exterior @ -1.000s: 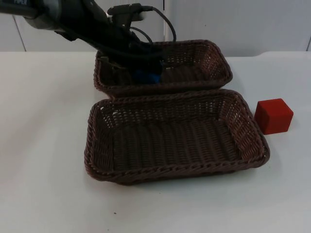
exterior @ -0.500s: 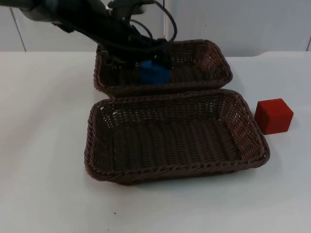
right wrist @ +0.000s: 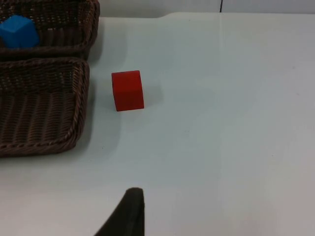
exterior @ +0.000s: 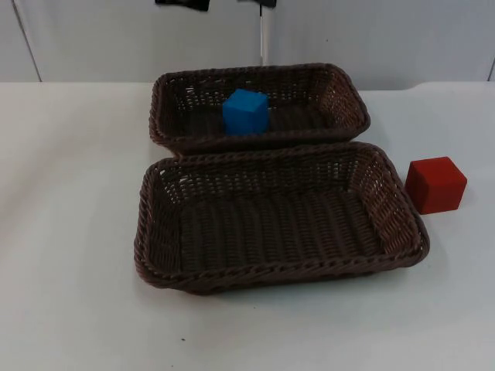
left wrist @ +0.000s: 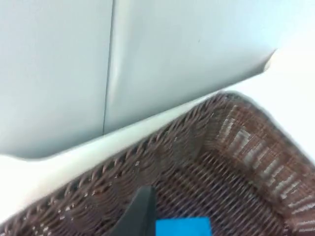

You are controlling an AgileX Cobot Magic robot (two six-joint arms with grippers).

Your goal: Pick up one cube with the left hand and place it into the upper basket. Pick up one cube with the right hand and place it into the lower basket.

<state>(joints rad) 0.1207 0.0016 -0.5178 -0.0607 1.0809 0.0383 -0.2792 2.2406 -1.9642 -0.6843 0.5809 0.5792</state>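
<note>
A blue cube lies loose inside the upper brown wicker basket, left of its middle. The lower wicker basket holds nothing. A red cube stands on the white table just right of the lower basket. My left gripper hangs open high above the upper basket, with the blue cube beneath it. My right gripper waits over bare table on the near side of the red cube, well apart from it.
The two baskets sit close together, the upper one a little in front of the grey partition wall. White table spreads left of the baskets, in front of them and around the red cube.
My left gripper let go of the blue cube in the upper basket, and the arm rose up and back out of the top view. The red cube and both baskets stayed put.
</note>
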